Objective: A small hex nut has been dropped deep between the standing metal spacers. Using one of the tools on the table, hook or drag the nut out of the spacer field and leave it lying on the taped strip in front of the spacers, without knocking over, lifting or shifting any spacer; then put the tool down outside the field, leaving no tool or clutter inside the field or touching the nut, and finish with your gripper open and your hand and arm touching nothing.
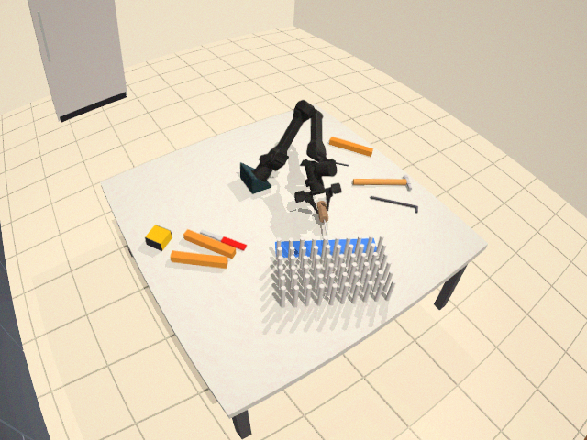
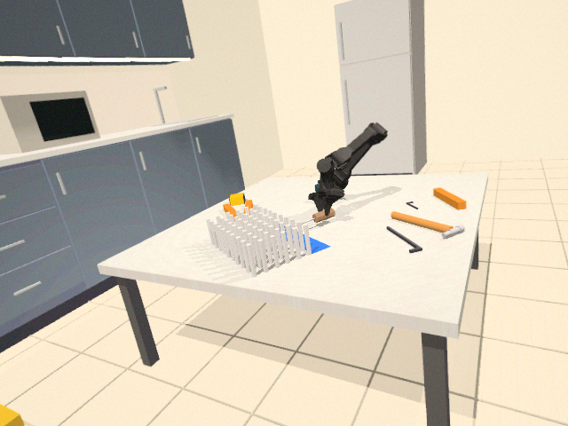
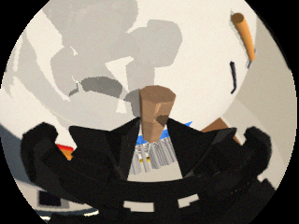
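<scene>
A pale table [image 1: 189, 322] [image 2: 366, 275] with standing spacers [image 1: 331, 274] [image 2: 256, 242], a hammer [image 1: 382, 181] [image 2: 420, 221], and blue strip [image 1: 310, 247] [image 2: 318, 245].
</scene>
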Available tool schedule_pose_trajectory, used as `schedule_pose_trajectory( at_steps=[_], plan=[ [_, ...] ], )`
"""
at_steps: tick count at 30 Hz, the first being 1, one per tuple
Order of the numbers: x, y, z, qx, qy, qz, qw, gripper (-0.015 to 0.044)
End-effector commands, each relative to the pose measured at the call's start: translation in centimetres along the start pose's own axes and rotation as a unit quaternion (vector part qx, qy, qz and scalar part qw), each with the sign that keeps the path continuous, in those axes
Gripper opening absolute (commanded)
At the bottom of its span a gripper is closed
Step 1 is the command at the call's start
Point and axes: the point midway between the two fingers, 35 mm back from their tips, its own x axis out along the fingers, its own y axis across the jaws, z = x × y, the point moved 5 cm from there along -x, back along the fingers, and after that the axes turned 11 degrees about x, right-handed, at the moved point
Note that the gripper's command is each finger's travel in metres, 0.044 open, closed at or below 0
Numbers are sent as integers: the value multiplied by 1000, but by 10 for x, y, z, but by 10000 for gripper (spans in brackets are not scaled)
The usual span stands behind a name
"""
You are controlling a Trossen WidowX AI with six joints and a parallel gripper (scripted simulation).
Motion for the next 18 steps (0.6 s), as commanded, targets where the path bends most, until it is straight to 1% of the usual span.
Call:
schedule_pose_trajectory(
  at_steps=[1, 18],
  plan=[
    [0, -2, -3, -5, 1, -3, 1000, 0],
    [4, -4, -11, -5, 1, -3, 1000, 0]
  ],
)
